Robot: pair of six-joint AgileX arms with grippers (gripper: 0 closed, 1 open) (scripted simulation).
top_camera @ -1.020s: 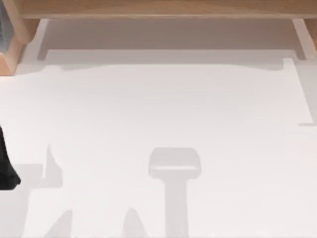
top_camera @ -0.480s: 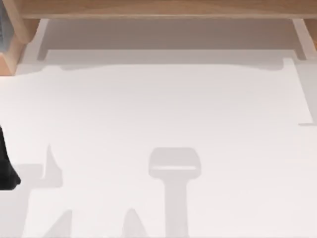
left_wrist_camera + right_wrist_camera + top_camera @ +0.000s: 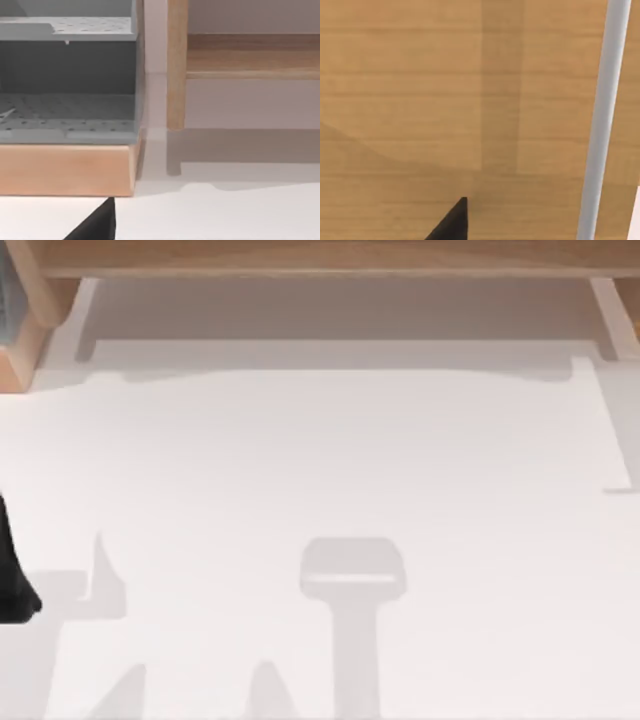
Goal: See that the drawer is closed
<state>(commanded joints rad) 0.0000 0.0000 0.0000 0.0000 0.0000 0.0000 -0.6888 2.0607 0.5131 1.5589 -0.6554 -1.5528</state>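
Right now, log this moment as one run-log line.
left tool: near grey shelf unit | right tool: close to wooden panel with handle bar | drawer state: cannot tell

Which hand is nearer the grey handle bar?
Right. Its fingertip is close to the wood panel carrying the handle bar; the left arm is at the table's left edge.

bright, even light | soft grey shadows on table (image 3: 320, 460) (slightly blurred)
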